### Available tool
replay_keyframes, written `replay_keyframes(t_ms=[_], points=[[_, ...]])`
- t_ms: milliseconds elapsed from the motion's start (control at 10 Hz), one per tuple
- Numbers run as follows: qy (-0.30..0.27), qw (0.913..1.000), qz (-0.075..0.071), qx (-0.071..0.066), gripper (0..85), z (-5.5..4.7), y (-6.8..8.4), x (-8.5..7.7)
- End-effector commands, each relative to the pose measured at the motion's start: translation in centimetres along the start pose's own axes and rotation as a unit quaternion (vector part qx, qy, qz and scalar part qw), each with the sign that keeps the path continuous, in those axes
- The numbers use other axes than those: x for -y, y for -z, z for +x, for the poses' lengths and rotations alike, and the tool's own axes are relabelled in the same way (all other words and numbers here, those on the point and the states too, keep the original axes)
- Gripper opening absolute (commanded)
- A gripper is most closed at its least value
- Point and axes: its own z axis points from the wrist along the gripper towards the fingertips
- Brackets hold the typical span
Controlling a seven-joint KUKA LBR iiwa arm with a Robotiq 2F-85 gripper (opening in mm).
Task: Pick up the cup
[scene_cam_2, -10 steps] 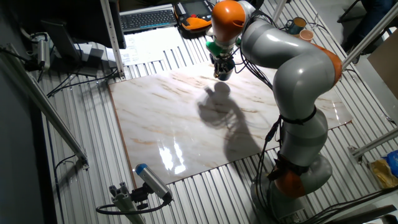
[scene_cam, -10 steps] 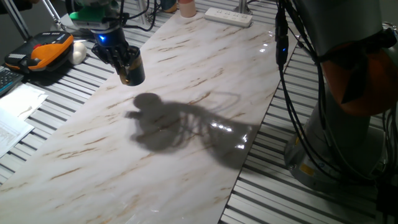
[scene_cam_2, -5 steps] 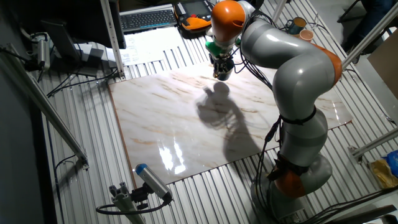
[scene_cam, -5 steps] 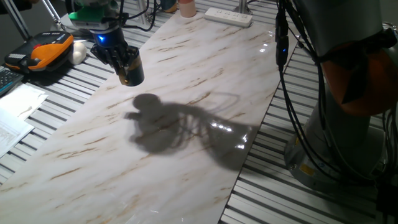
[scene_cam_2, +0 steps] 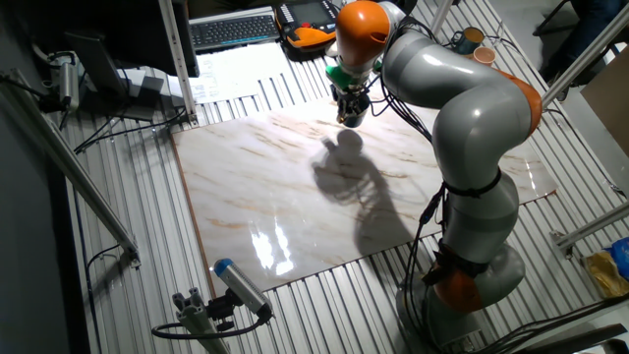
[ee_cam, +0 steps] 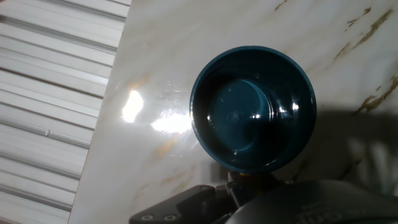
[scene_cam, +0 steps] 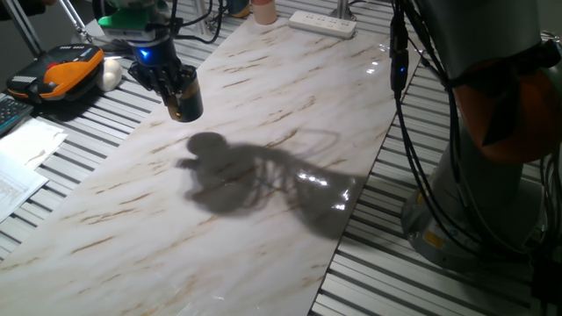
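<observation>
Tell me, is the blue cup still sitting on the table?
Apart. One fixed view shows the cup held up in the gripper, its shadow lying separate on the table.

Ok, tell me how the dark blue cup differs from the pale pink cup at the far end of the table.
Colour: the dark blue cup is navy; the pale pink cup is light. State: the dark blue cup is clamped in the gripper above the marble slab, its shadow lying apart from it; the pale pink cup stands free beside the white power strip. The dark blue cup shows whole; the pale pink cup is cut by the picture's edge. Both are small cups.
</observation>
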Motion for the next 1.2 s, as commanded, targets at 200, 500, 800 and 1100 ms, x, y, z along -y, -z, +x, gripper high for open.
replay_keyframes(t_ms=[200,500,800,1100], points=[[0.002,1.0,0.001,0.0,0.0,0.04,-0.09,-0.01],[0.002,1.0,0.004,0.003,0.0,0.0,-0.13,-0.04],[0.002,1.0,0.005,0.004,0.0,0.0,-0.11,-0.05],[0.003,1.0,0.007,0.006,0.0,-0.04,-0.17,-0.1]])
